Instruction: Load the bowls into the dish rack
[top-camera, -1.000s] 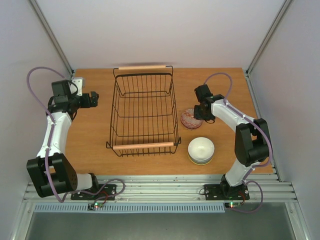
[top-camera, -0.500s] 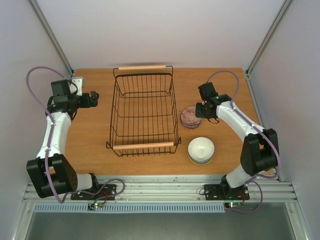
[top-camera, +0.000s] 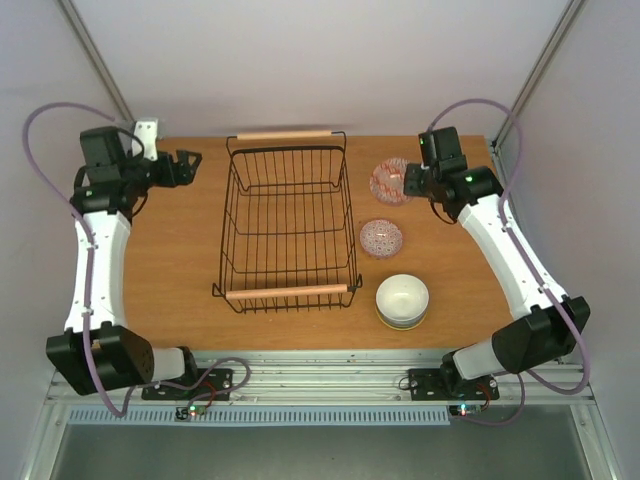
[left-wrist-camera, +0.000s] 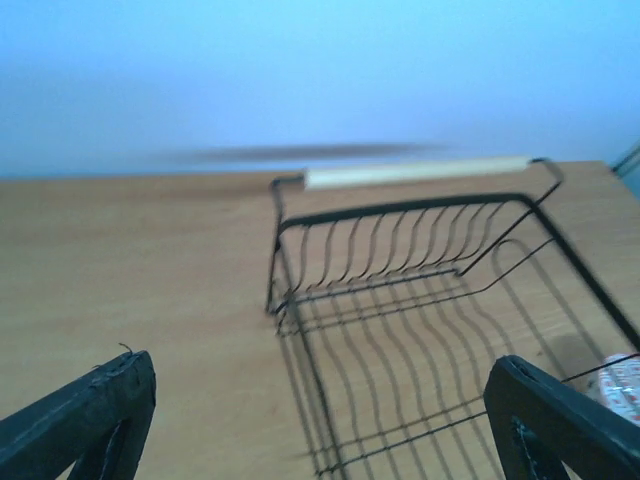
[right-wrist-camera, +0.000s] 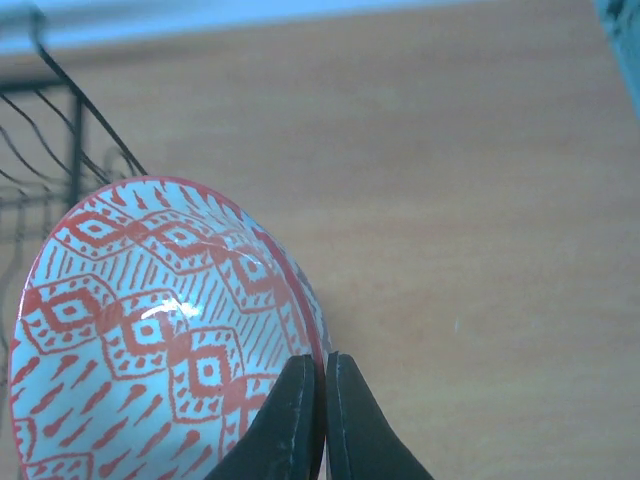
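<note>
My right gripper (top-camera: 406, 184) is shut on the rim of a red-and-white patterned bowl (top-camera: 388, 181) and holds it tilted in the air, right of the dish rack's far end; it fills the right wrist view (right-wrist-camera: 150, 320), pinched between the fingers (right-wrist-camera: 296, 415). A second red-patterned bowl (top-camera: 381, 238) sits on the table right of the rack. A white bowl stacked on another (top-camera: 402, 299) sits nearer the front. The black wire dish rack (top-camera: 288, 222) with wooden handles holds no bowls; the left wrist view shows it too (left-wrist-camera: 420, 300). My left gripper (top-camera: 186, 163) is open, left of the rack's far end.
The wooden table (top-camera: 180, 290) ends at grey walls at the back and sides. A small white bracket is mounted on the left arm's wrist. A metal rail (top-camera: 320, 370) runs along the front edge.
My right gripper has lifted the top red-patterned bowl off the one beneath and carried it up and toward the back. My left arm has risen and moved toward the back.
</note>
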